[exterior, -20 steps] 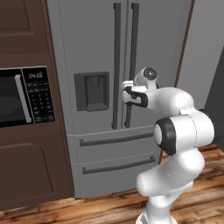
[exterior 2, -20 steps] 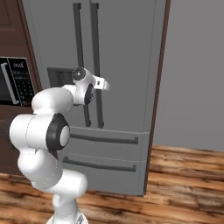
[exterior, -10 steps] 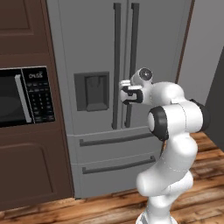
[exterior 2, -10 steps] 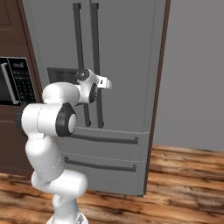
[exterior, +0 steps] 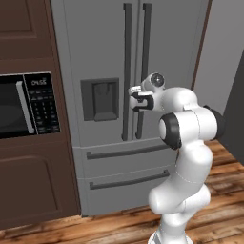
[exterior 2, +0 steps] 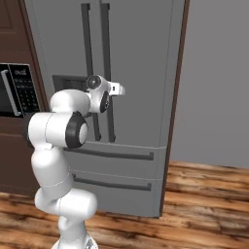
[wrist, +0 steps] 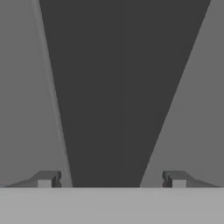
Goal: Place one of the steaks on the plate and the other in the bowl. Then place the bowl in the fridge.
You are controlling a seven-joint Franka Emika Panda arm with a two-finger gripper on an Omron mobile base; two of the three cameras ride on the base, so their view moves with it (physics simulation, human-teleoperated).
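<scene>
To the left of the fridge (exterior: 109, 57), a black-fronted microwave (exterior: 26, 105) is set into dark brown cabinetry (exterior: 28, 186). On the fridge's left door, the dispenser recess (exterior: 100, 99) is seen, and right of it the two long dark vertical handles flank the door seam: the left door handle (exterior: 127, 71) and the right door handle (exterior: 144, 57). Below them, two drawers with horizontal bars (exterior: 125, 151) are found. The gripper (exterior: 135, 97) is held at mid-height of the fridge, right at the handles and just right of the recess; in the right base view the hand (exterior 2: 104, 95) is seen against the same handles.

In the hand view, the fingertips (wrist: 47, 178) are spread wide, with a broad dark handle (wrist: 118, 87) between them and grey door on both sides. No contact is visible, so the handle is judged straddled but not yet pinched.

The steaks, the plate and the bowl are not to be located from these pictures.

The step in hand is judged to be opening a fridge door. For a sound grip, the handle should be kept centred between the fingertips, the hand advanced until the bar sits deep in the jaws, and only then closed firmly. The pull should follow the door's arc about its hinge, not a straight line, so the bar is not slipped off.
</scene>
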